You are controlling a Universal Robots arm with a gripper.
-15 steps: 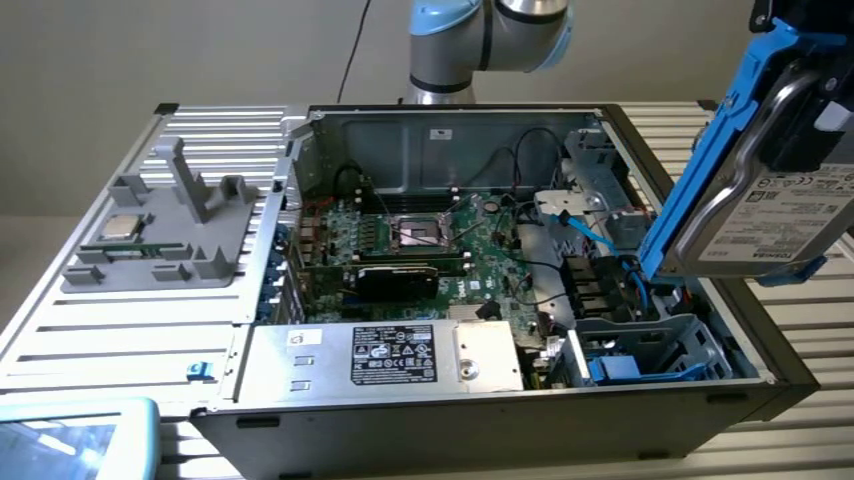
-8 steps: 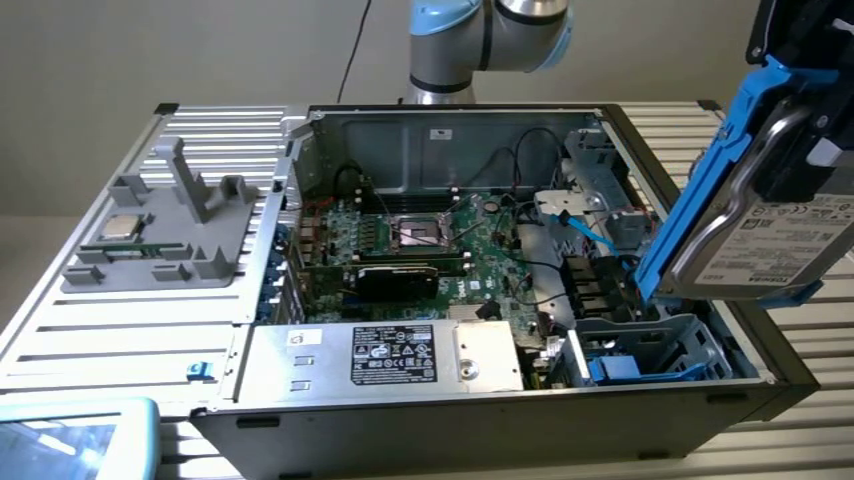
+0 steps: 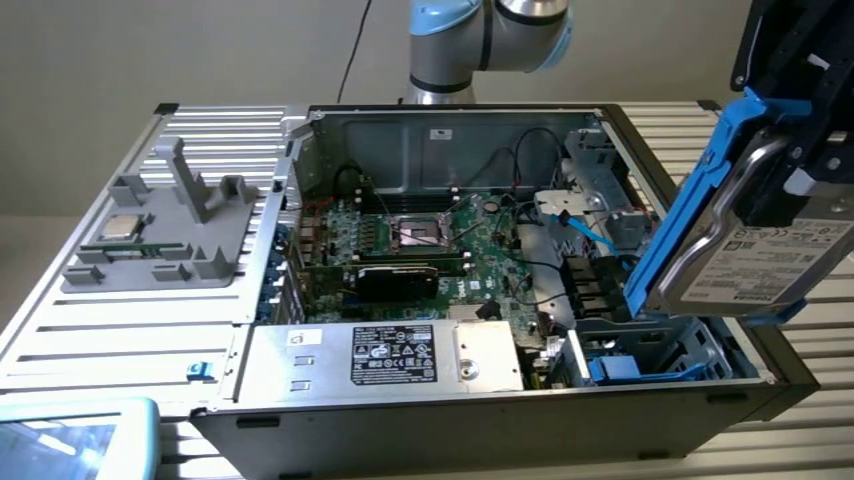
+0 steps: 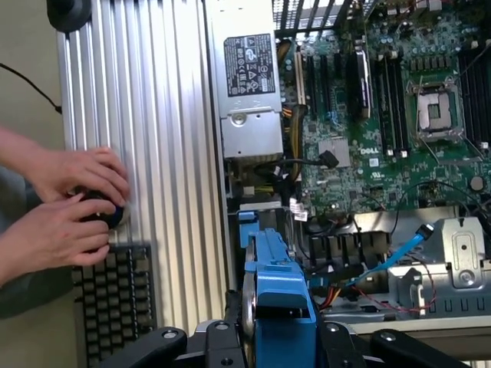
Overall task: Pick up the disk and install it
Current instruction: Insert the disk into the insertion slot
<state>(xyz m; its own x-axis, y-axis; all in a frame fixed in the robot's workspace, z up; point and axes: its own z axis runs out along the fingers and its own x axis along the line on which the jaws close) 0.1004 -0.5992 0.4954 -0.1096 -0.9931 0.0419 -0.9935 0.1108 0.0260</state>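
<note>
The disk, a silver-grey drive with a white label in a bright blue carrier, hangs tilted on edge at the exterior view's right. It sits just above the blue-lined drive bay in the open computer case's near right corner. My black gripper is shut on it from above. In the wrist view the disk's blue carrier stands edge-on between my gripper's black fingers, over the black and blue cables by the bay.
The open case holds a motherboard and a silver power-supply box. A grey fixture with a small CPU chip lies at the exterior view's left. A person's hands rest near a keyboard.
</note>
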